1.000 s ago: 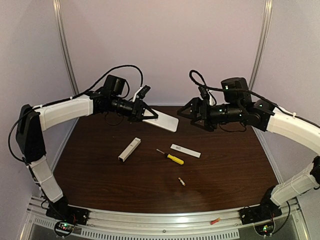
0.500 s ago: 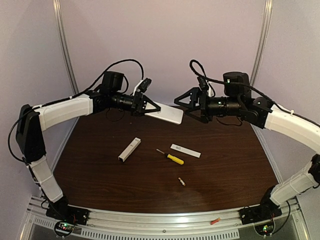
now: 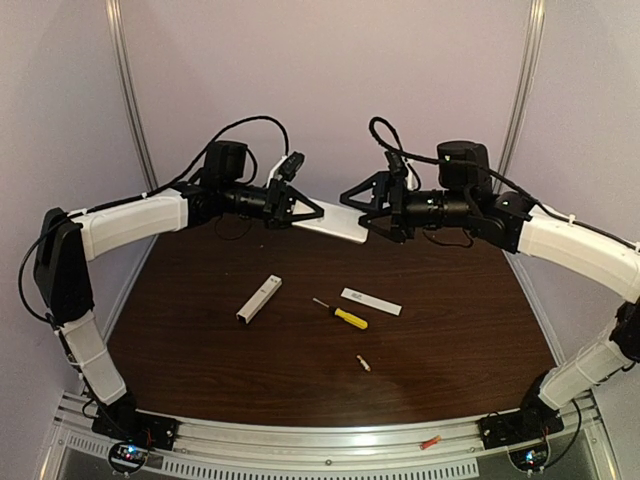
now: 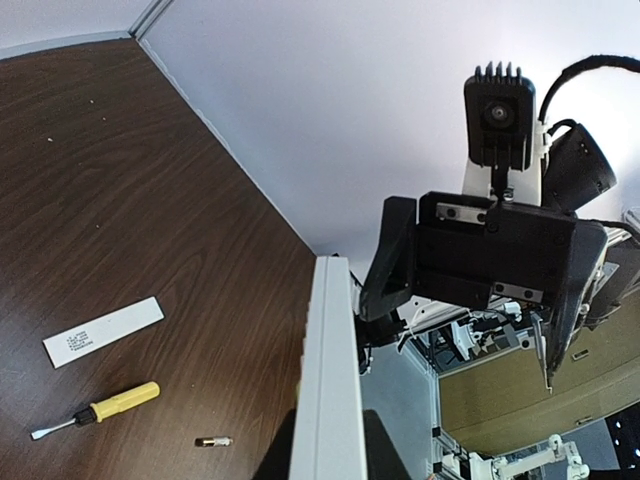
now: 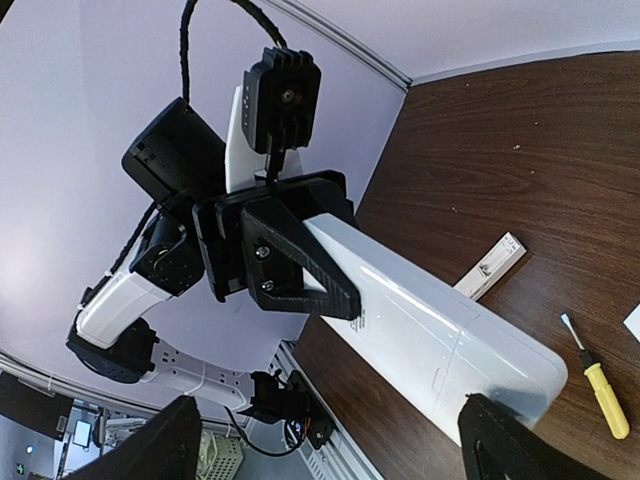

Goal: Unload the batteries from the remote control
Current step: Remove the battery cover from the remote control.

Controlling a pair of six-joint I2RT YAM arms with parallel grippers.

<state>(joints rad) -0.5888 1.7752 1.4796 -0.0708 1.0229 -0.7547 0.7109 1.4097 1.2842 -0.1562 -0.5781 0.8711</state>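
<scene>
Lone tiny batt (image 3: 364,364); white remote (image 3: 335,225)

On your desk (image 3: 470,330), the yellow-handled screwdriver (image 3: 341,315) lies near the middle, tip toward the far left corner. Just beside it, toward the right edge, you have a flat white printed strip (image 3: 371,301). Left of the screwdriver, apart from it, a white bar (image 3: 259,298) lies slanted. A small red scrap (image 3: 430,441) sits on the near-edge rail (image 3: 330,445).

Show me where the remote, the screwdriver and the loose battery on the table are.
remote control (image 3: 336,224), top view, middle of its white body.
screwdriver (image 3: 351,319), top view, on the yellow handle.
battery (image 3: 364,364), top view, middle of the small cell.
</scene>
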